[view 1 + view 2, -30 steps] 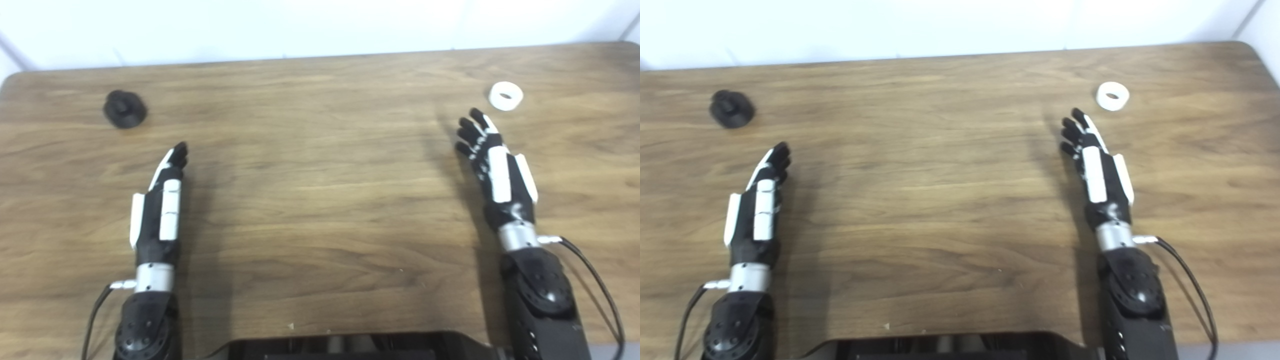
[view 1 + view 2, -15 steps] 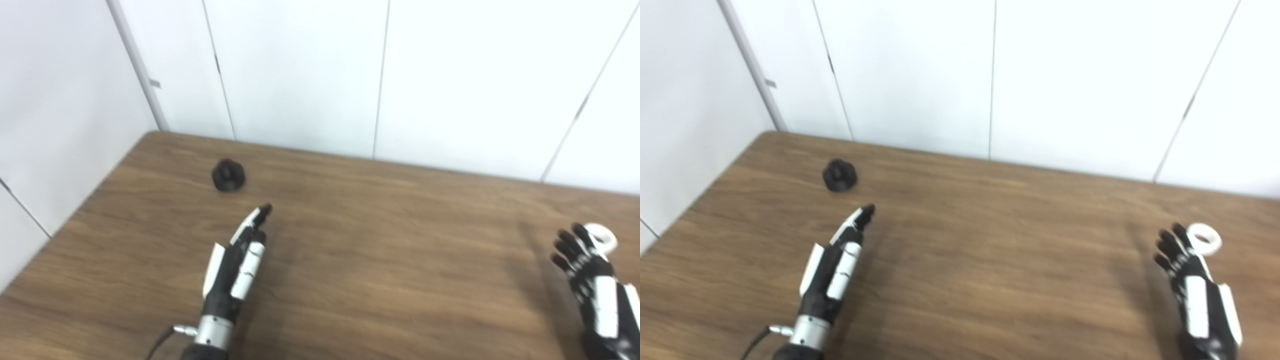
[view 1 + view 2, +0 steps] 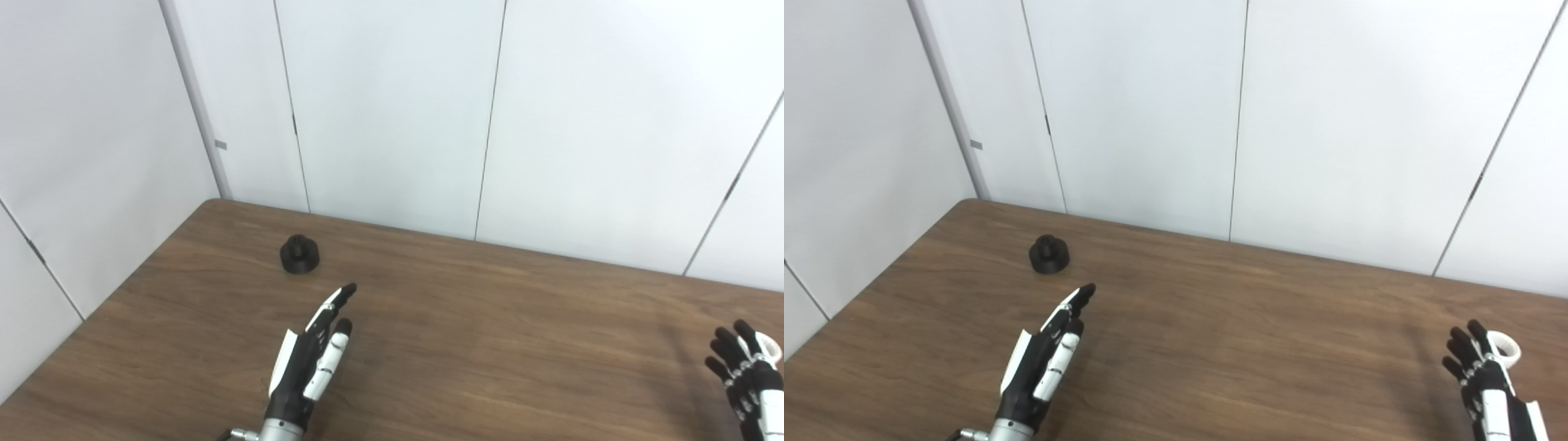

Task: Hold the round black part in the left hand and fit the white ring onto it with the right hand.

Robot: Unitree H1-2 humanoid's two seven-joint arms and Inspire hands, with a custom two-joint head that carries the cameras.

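I see the round black part (image 3: 300, 258), squat with a raised knob on top, on the table (image 3: 490, 318) just beyond my left hand's (image 3: 312, 361) outstretched, empty fingers. The white ring (image 3: 1504, 349) lies just past my right hand (image 3: 1482, 383), open and cut off at the frame's bottom. The right eye view shows the ring's hole; the left shows only a sliver.

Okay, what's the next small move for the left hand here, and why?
Probably reach the left hand forward and slightly left to the round black part. The hand is open and holds nothing, the part sits untouched on the table just beyond its fingers, and it has to be held before the white ring goes on.
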